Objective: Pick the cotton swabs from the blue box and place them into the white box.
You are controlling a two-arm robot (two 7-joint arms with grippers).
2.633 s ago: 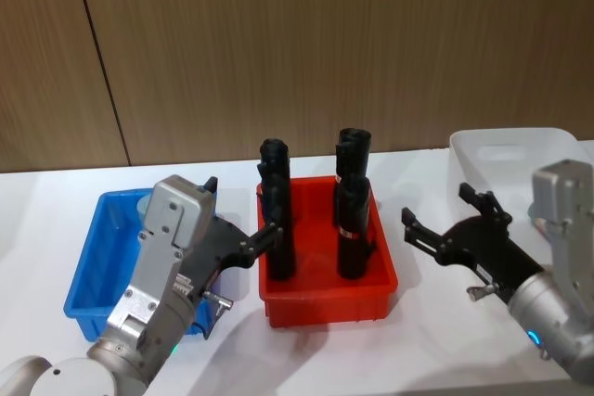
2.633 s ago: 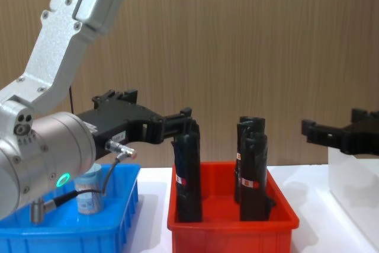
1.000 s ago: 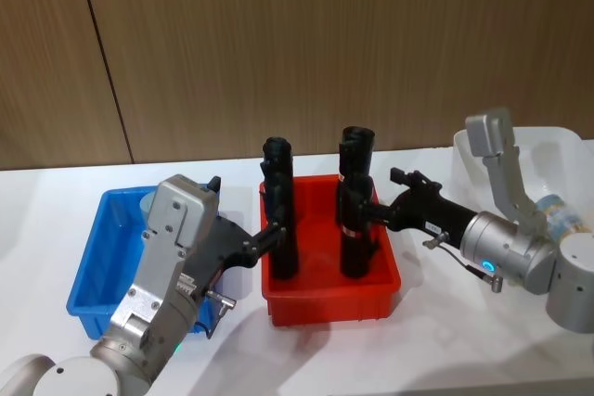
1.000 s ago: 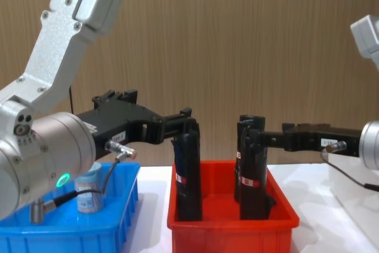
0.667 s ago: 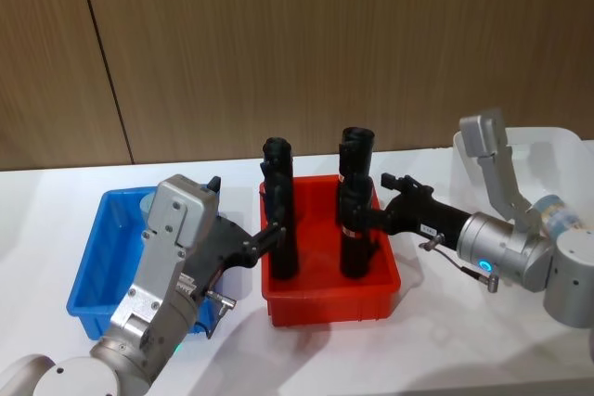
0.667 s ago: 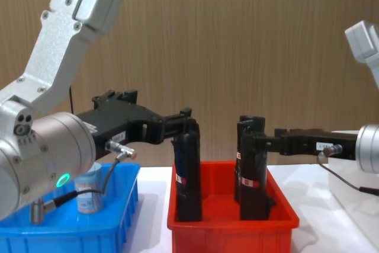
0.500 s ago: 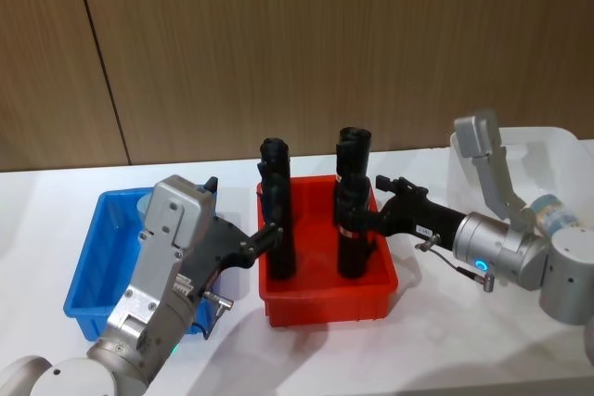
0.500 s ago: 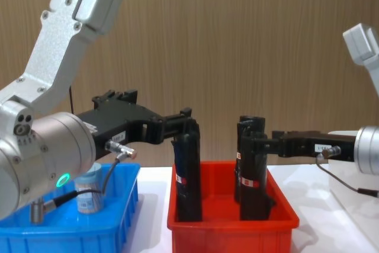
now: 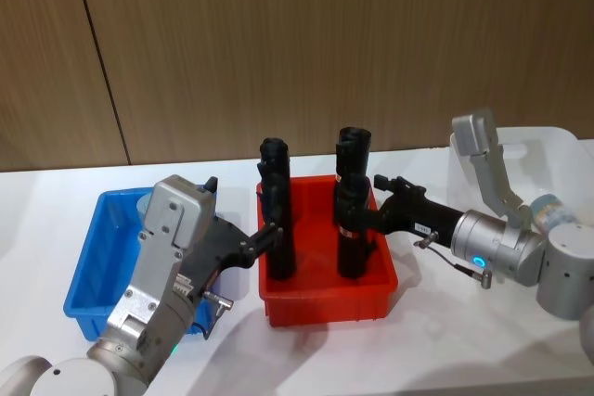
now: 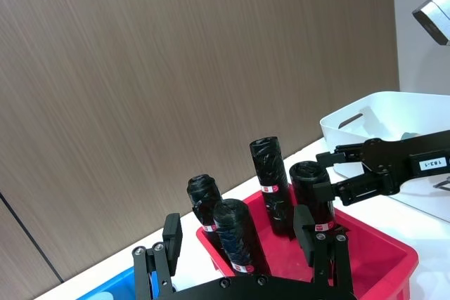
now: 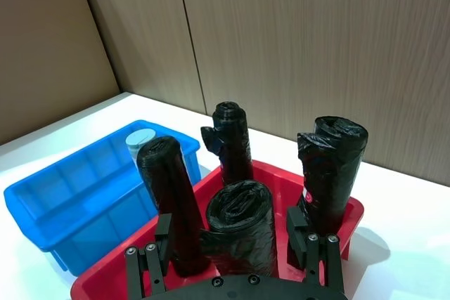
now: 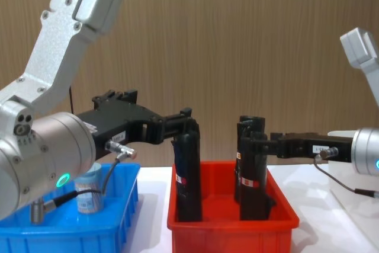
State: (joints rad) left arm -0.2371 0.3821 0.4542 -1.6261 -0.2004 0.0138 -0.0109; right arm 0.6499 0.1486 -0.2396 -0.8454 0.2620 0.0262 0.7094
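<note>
Chest view puts one swab jar [image 12: 89,192] upright in the blue box [image 12: 71,232], at about 9 o'clock from the red bin [image 12: 232,224] and partly hidden behind the left arm. The right wrist view shows the same jar's pale lid [image 11: 142,138] at the box's back wall. From the head view, another jar [image 9: 555,211] sits in the white box [image 9: 529,147], at 3 o'clock from the red bin.

The left gripper [image 12: 180,124] hangs over the gap between blue box and red bin with its jaws spread and nothing between them, tips close to a black roll [image 12: 188,176]. The right gripper [image 9: 373,203] reaches across from the white box side — its jaws are released too, straddling the front right roll [image 9: 352,226] without closing on it, as far as I can tell.

I judge the jar light and rigid: thin clear plastic, smooth and likely slippery, with a lid that may pop off if it is lifted by the lid alone. The safer hold is across the round body, below the lid, with modest squeeze — enough to stop it rotating or sliding, not enough to flex the wall. It stands near the box's back wall, so a descent from above looks easier than a side entry.
</note>
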